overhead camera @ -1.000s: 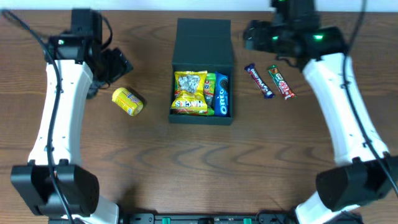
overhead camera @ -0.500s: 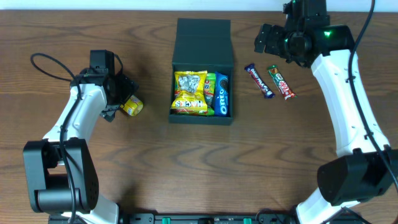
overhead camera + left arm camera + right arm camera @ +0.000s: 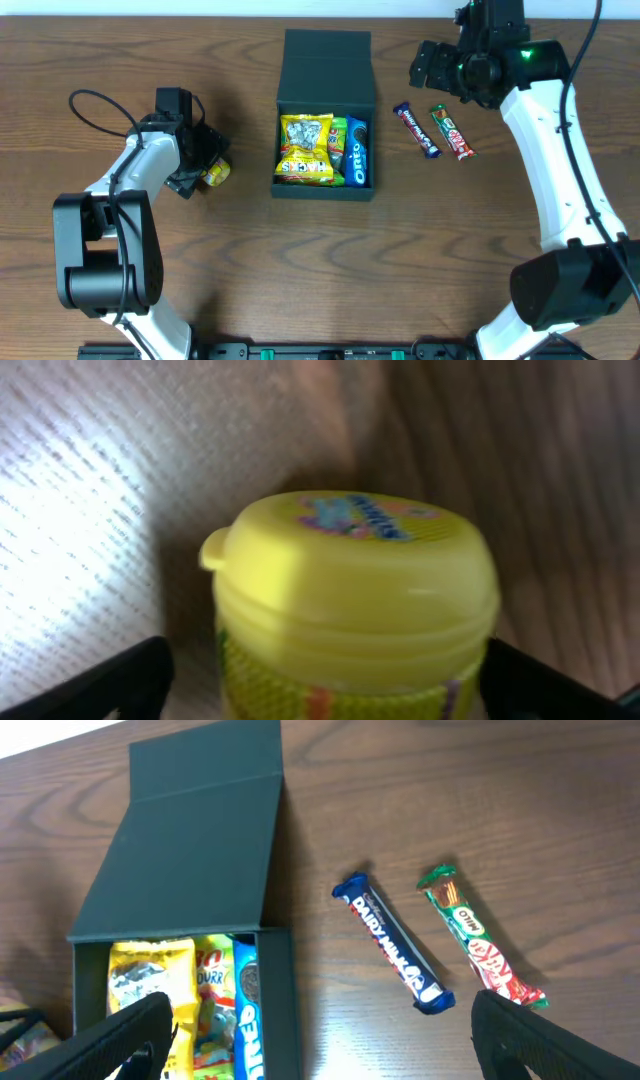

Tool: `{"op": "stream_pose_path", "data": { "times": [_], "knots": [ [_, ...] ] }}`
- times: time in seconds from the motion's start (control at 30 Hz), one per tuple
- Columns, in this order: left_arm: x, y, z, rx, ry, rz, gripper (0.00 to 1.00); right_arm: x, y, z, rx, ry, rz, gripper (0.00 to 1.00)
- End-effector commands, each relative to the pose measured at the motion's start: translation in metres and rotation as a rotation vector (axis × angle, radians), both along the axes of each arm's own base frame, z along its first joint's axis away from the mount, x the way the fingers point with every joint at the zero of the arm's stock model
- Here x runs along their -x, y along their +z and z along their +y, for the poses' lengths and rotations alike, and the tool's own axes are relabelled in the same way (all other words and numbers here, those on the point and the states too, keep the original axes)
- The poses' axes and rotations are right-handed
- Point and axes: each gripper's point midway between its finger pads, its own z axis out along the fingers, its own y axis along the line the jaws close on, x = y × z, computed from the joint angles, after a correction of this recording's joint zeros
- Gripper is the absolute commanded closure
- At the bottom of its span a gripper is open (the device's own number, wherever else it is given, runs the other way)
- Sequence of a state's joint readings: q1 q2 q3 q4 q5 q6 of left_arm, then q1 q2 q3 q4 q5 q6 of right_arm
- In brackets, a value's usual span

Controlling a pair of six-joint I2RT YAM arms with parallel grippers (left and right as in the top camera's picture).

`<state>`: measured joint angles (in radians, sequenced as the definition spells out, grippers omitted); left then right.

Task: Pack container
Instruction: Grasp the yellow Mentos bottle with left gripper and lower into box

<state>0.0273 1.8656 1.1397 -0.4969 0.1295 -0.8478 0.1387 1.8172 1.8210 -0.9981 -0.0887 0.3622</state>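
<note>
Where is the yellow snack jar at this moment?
In the overhead view, the yellow snack jar lies on the left side, between the open jaws of the left end effector and left of the container.

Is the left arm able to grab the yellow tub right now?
Probably yes. The left gripper is open, and its wrist camera shows the yellow tub lying right between the two fingers, with nothing blocking it. Closing should catch it.

A dark brown wood-grain table [image 3: 320,270] fills the view, with a pale strip along its far edge.
</note>
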Motion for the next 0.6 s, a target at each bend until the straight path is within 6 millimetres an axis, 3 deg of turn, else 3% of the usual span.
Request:
{"op": "stream_pose_path", "data": {
  "times": [0.0,0.13,0.4,0.57],
  "knots": [
    [0.002,-0.003,-0.001,0.002,-0.001,0.011,0.14,-0.001,-0.002,-0.007,0.015,-0.014,0.003,0.05],
    [0.003,-0.008,-0.001,0.002,-0.001,0.022,0.32,-0.001,-0.002,-0.007,0.017,-0.009,0.003,0.05],
    [-0.001,-0.005,-0.001,-0.016,-0.077,0.003,0.54,-0.001,-0.003,-0.017,0.063,-0.023,-0.001,0.05],
    [-0.027,0.021,-0.020,0.055,-0.215,-0.093,0.80,-0.004,-0.003,-0.039,0.110,-0.072,-0.005,0.03]
  ]
}}
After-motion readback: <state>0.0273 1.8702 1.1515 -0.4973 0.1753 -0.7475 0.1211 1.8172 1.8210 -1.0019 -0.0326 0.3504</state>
